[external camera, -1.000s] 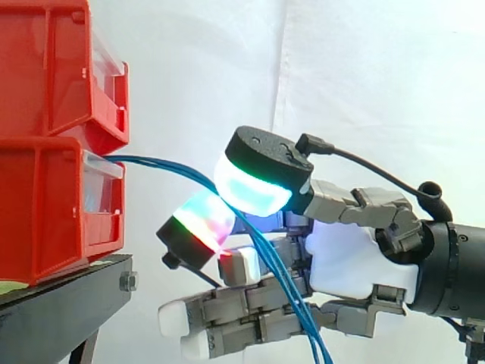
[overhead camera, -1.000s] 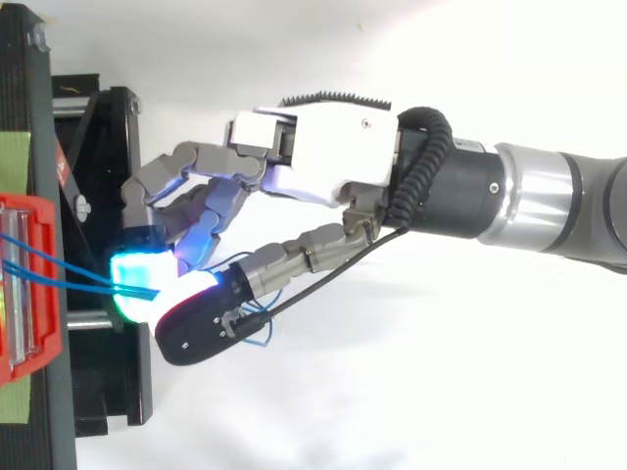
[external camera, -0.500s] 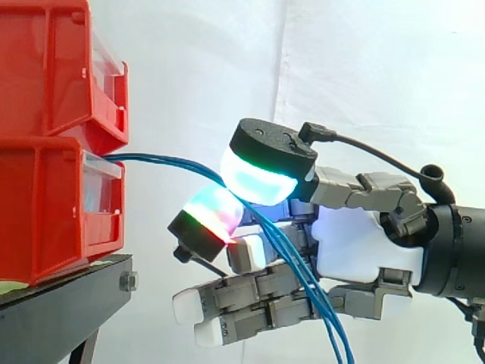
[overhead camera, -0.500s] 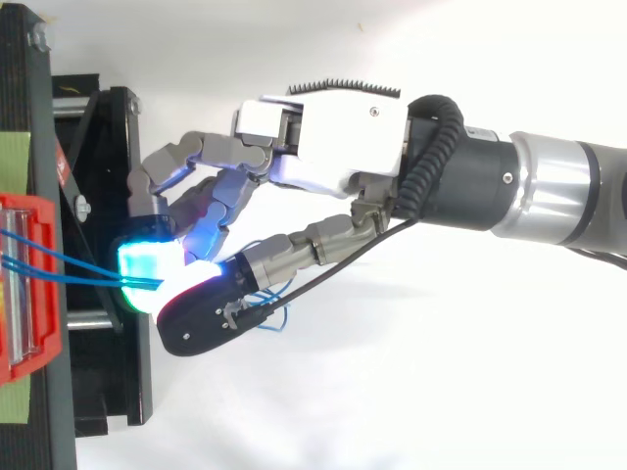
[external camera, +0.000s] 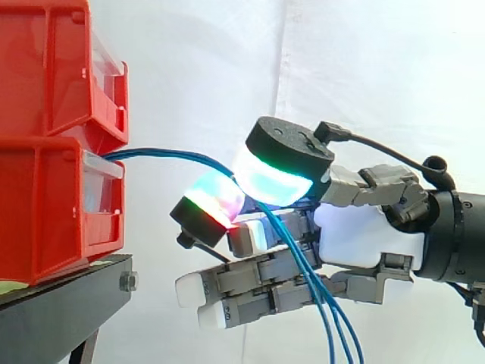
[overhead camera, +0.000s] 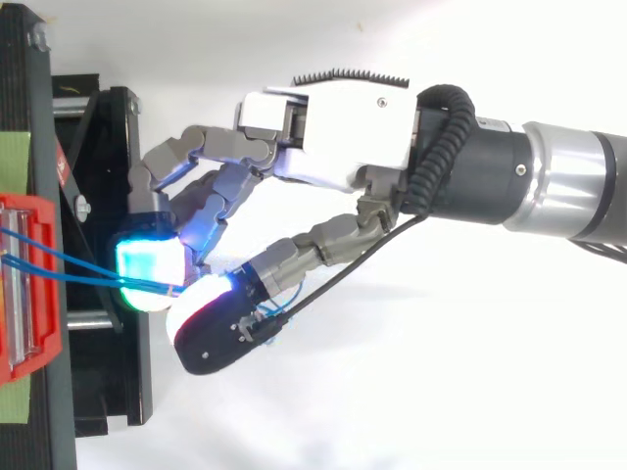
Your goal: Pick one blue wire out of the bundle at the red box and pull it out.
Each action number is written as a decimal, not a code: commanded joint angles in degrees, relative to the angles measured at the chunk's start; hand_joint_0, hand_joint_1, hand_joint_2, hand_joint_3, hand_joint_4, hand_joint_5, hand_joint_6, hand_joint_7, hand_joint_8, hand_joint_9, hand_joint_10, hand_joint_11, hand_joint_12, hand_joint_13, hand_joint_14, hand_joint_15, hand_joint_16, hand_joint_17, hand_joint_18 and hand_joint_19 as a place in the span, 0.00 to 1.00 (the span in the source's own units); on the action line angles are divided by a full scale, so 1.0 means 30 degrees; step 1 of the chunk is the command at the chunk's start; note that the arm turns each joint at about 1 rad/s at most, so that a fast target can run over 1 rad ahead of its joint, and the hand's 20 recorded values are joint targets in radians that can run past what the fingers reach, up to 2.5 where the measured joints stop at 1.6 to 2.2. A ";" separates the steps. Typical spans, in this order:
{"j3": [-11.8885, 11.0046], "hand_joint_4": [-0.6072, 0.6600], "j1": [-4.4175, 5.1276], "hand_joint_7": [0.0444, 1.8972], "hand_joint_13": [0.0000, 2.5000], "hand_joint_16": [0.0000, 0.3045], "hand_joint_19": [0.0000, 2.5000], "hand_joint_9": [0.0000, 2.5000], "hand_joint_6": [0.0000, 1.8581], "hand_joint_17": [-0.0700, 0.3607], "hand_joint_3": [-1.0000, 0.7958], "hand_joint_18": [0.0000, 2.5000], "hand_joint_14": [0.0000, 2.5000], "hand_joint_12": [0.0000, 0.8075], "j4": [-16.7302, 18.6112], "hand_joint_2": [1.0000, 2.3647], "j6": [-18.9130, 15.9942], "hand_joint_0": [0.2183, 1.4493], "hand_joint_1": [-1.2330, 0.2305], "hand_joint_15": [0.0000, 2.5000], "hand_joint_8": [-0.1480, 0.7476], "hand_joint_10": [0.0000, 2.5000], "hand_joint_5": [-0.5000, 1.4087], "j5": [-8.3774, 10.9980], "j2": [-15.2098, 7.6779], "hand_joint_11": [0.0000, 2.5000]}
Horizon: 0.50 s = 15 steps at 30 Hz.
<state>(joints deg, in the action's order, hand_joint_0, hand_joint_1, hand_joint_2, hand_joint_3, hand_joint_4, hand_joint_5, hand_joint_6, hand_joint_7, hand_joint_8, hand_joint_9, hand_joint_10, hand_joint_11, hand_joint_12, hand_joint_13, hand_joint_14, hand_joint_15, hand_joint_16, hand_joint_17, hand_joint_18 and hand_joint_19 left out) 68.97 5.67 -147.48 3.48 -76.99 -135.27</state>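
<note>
The hand (overhead camera: 333, 127) is white and grey (pads (overhead camera: 147, 269) glow cyan-green).

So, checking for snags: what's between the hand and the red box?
Just blue wires arching through bare air from box to hand, seen in the side view.

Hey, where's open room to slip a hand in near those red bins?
Free: above the blue wires, between the upper red bin and the hand. Tighter below them, between the lower red bin and the fingers. Crowded at the pinch.
</note>
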 commanded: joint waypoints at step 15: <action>0.0007 0.64 -0.0044 0.57 0.27 0.18 0.15 0.43 0.45 0.45 0.29 0.18 0.01 0.45 0.0029 0.00 0.0012 0.28 0.38 0.16 0.46 0.01 0.19 -0.0002 0.0062 0.30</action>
<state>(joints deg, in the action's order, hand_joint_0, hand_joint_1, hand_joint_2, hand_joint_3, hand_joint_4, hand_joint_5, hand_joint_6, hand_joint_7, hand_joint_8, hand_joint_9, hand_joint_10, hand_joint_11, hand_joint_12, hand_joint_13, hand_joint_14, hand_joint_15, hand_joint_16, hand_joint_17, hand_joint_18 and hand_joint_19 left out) 68.95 5.54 -147.43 3.52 -76.99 -135.16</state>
